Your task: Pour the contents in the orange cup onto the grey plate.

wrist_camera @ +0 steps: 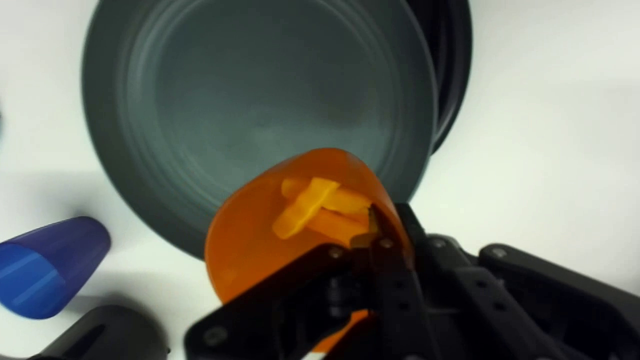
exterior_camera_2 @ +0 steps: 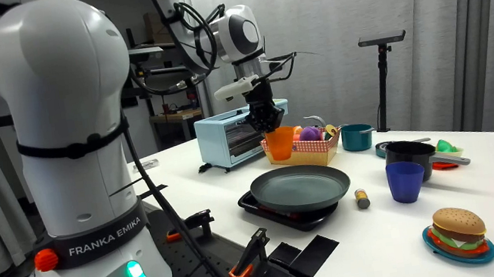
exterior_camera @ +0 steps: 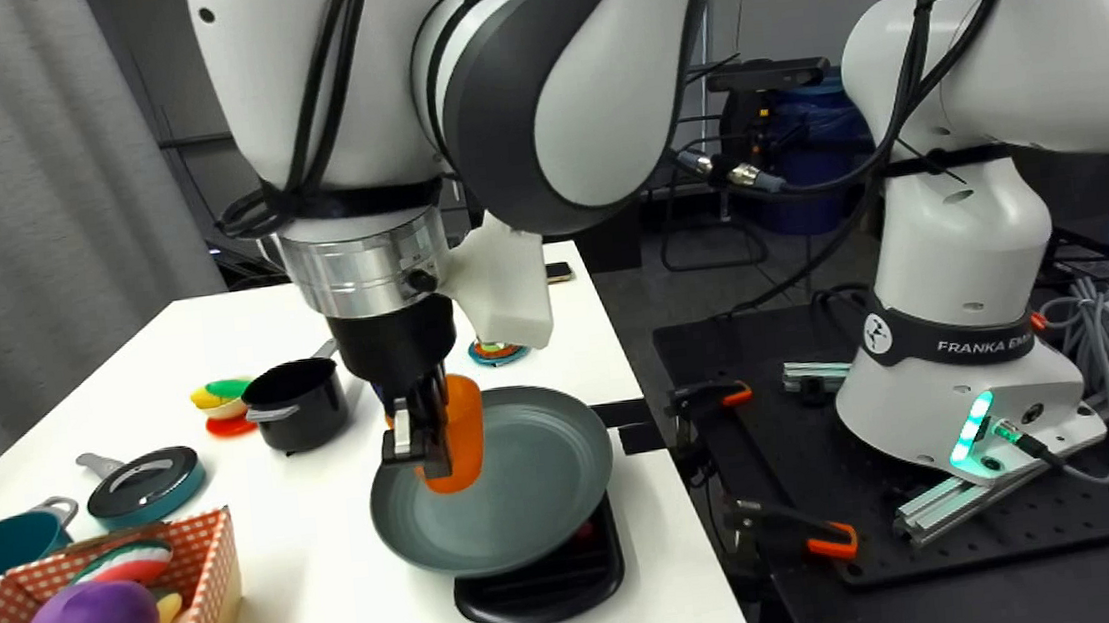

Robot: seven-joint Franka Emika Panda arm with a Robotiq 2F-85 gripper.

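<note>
In both exterior views the orange cup (exterior_camera: 466, 435) (exterior_camera_2: 281, 146) hangs in the air, nearly upright with a slight tilt. My gripper (wrist_camera: 390, 212) is shut on its wall, one finger inside the rim and one outside. Inside the cup lie the contents, thin yellow pieces (wrist_camera: 304, 209), crossed over each other. Below is the grey plate (wrist_camera: 270, 90) (exterior_camera_2: 302, 188), with nothing visible on its surface; in the wrist view the cup overlaps the plate's near edge. Part of the cup is hidden behind the dark fingers.
The plate rests on a black base (exterior_camera: 540, 599). A blue cup (exterior_camera_2: 405, 181), a black pot (exterior_camera_2: 406, 154) and a small bottle (exterior_camera_2: 362, 198) stand beside it. A toy burger (exterior_camera_2: 458, 229), a checkered basket (exterior_camera: 213, 592) and a light-blue toaster oven (exterior_camera_2: 212, 138) are farther off.
</note>
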